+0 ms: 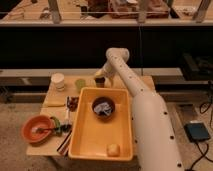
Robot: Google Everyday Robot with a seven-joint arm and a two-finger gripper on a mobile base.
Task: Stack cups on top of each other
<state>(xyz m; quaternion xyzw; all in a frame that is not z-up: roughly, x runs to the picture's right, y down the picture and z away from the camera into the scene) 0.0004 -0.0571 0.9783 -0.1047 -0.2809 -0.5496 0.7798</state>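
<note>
Three cups stand in a row at the back of the small wooden table [60,112]. The pale yellow cup [58,81] is at the left and the light green cup [80,85] is in the middle. The dark brownish-grey cup [99,82] is at the right, partly hidden. My gripper [100,76] hangs from the white arm [145,115] right over the dark cup, at or touching its top. The cups stand apart from each other.
A big yellow tray [85,145] fills the table's front right and holds a wide dark bowl [103,107] and a small pale lump [114,149]. An orange bowl [37,128] with utensils sits at front left. A yellow cloth [54,102] lies behind it. Dark shelving stands behind the table.
</note>
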